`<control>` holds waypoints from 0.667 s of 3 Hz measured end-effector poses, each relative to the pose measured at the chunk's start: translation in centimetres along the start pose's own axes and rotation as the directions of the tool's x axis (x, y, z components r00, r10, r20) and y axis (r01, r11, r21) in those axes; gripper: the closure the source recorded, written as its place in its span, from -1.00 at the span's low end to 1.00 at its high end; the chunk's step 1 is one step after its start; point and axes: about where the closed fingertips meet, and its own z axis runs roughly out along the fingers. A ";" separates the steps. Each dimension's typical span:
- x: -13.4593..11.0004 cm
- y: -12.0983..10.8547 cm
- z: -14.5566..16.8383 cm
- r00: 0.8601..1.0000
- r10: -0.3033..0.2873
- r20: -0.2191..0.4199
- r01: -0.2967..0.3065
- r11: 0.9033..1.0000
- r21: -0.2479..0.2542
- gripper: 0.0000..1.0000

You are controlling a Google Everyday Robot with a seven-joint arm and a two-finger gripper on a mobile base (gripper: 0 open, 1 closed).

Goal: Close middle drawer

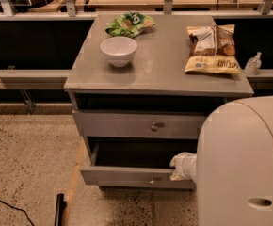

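A black cable point(2, 202) trails over the speckled floor point(28, 159) at the far left; a dark upright bar point(60, 210) stands near the cabinet's lower left corner, with open floor to its left and in front. On the grey counter point(164, 67) a white bowl point(119, 50) sits left of centre; just behind it lies a green snack bag point(129, 24), its print unreadable. Below the counter edge, the upper drawer point(127, 125) shows a dark gap above its front. The drawer point(122, 175) beneath it is pulled well out, its dark box open and its small knob point(151, 180) facing forward. The gripper point(181, 166) sits at the right end of that drawer, at the top edge of the front panel and just right of the knob; it is closed, but whether it touches the panel cannot be told. A brown and yellow chip bag point(212, 48) lies on the counter's right side, with no legible lettering; a small clear bottle point(252, 64) stands on the ledge beyond. The robot's white body point(242, 166) fills the lower right.
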 end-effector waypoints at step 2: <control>0.0 0.1 -0.1 1.000 0.000 0.000 0.000 1.000 0.000 1.00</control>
